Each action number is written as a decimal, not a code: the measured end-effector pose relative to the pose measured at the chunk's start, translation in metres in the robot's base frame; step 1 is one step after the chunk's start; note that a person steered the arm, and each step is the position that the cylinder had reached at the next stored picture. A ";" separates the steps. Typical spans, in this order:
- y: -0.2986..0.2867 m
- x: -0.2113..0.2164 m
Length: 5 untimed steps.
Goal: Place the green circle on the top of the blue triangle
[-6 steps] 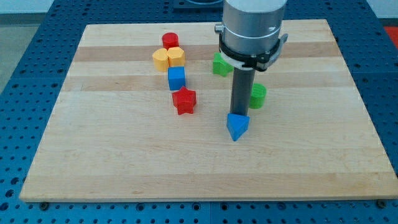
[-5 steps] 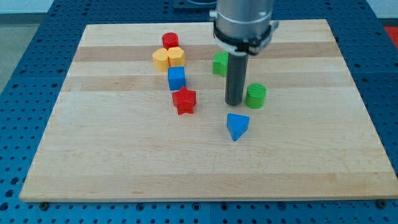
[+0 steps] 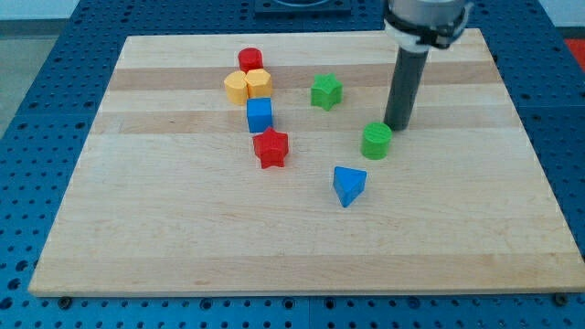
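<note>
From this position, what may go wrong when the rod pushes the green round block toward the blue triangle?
1. My tip sits at the upper right of the green round block, so an off-centre push may let the round block slip sideways.
2. The blue triangle lies close below it, to the view's left; too long a push may knock it away.
3. The green star seems far enough away.
</note>
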<state>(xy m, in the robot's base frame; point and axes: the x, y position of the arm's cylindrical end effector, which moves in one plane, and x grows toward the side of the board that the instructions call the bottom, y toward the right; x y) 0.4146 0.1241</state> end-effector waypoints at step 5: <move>-0.017 0.038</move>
